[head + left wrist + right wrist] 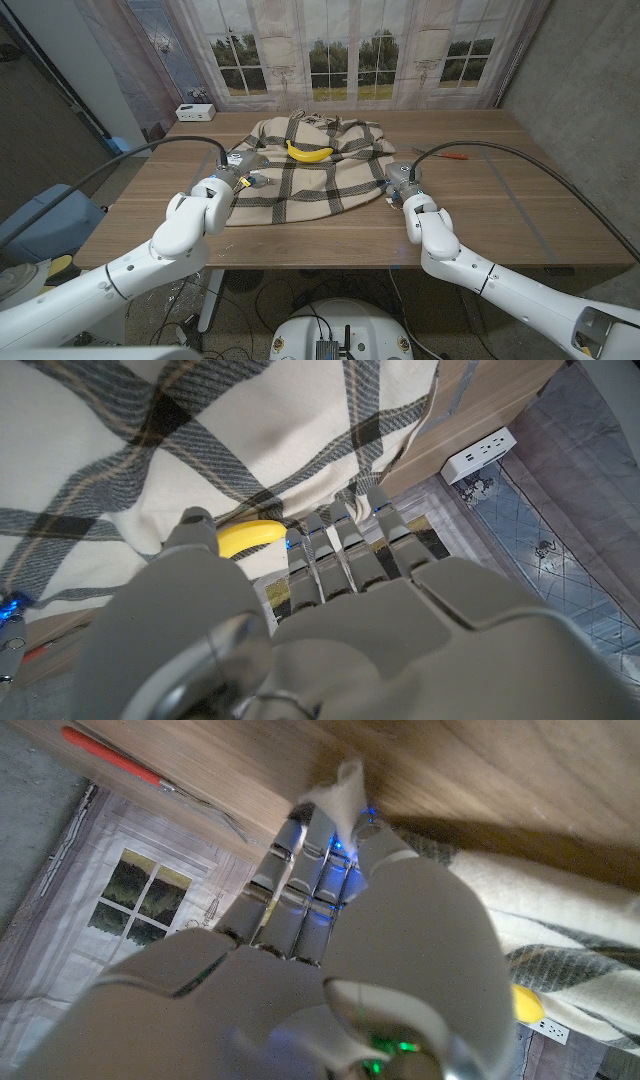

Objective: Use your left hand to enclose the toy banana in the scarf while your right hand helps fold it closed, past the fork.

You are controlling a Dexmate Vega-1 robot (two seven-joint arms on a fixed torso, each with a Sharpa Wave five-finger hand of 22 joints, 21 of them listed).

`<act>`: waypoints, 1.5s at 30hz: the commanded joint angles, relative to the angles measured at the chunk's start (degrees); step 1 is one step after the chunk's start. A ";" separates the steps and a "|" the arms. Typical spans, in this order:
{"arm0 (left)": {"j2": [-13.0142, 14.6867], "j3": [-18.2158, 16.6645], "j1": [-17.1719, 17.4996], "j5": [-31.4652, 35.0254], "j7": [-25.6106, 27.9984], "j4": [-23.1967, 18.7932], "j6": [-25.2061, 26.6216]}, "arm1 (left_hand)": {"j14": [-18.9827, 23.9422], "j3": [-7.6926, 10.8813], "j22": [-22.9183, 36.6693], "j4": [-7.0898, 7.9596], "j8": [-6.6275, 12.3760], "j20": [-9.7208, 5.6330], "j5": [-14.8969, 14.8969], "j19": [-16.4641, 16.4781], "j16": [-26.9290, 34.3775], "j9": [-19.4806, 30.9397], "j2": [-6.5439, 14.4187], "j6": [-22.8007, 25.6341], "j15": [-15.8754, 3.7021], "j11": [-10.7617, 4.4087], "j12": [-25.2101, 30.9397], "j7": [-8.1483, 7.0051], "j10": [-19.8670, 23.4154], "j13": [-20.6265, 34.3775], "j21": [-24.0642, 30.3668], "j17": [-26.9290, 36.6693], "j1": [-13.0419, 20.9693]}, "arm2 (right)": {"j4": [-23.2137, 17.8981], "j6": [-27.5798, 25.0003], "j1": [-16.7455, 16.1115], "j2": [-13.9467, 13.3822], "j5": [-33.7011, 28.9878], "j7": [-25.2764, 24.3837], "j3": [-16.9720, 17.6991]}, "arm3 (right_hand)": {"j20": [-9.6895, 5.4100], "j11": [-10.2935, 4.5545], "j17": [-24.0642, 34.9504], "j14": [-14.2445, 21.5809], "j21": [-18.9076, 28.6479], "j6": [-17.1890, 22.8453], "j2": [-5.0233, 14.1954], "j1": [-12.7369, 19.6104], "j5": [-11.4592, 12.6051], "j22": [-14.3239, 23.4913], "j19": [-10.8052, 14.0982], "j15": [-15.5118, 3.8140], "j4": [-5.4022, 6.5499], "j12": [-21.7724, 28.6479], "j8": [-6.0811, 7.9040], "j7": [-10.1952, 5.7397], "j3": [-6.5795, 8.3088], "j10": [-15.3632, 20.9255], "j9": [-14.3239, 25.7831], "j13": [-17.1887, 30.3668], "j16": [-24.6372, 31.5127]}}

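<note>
**A:** Where does the toy banana [310, 153] lie?

**B:** On the spread plaid scarf [300, 185], far side, between and beyond both hands. The left hand [238, 172] hovers over the scarf's left edge; whether it holds cloth, I cannot tell.

**A:** And the right hand [401, 184]?

**B:** At the scarf's right corner. Its wrist view shows a cloth tip pinched in its fingers [300, 870], plus the red-handled fork [150, 775] beyond.

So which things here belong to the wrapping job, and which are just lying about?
Job: banana, scarf, left hand, right hand.
Lying about: fork with a red handle, white power strip at the table's far left corner.
</note>
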 commanded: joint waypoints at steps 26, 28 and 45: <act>4.91 12.22 -11.72 -0.84 -23.63 -2.30 6.78 | -10.47 -2.74 0.16 -5.55 -0.03 2.94 5.69 -3.76 -0.46 0.22 -5.85 -10.97 3.86 2.58 -0.30 3.41 -11.66 0.04 -3.57 -0.08 7.88 | 8.28 -8.29 3.21 11.50 9.86 -32.85 1.67 | 2.70 1.31 2.94 6.26 3.14 5.53 -2.80 0.68 0.51 0.60 1.14 -3.72 -1.55 4.59 2.98 1.21 0.63 6.03 2.99 4.52 2.07; 4.46 12.33 -11.85 -0.88 -24.59 -2.01 6.21 | -11.14 -2.95 0.19 -5.71 -0.15 2.92 6.02 -4.05 -0.52 0.23 -6.05 -11.93 4.08 2.60 -0.33 3.65 -12.33 0.06 -3.77 -0.05 8.29 | 8.33 -8.38 3.57 11.44 10.27 -33.15 1.22 | 2.70 1.34 3.03 6.25 3.27 5.76 -2.94 0.64 0.57 0.62 1.17 -3.76 -1.56 4.68 3.10 1.30 0.73 6.05 3.10 4.71 2.00; -4.66 18.94 -15.20 27.92 -45.37 5.94 1.05 | -14.51 -0.38 0.27 -7.22 0.77 0.93 6.98 -5.12 0.08 0.16 -0.66 -13.78 4.05 0.17 0.79 0.62 -14.31 -0.03 -5.03 -0.16 16.16 | 8.37 -5.06 4.28 9.98 13.73 -36.81 0.22 | 2.66 1.51 3.82 6.22 4.04 5.58 -3.59 0.28 1.07 0.73 0.42 -3.71 -1.47 5.16 3.33 1.45 1.95 5.50 4.04 6.36 1.37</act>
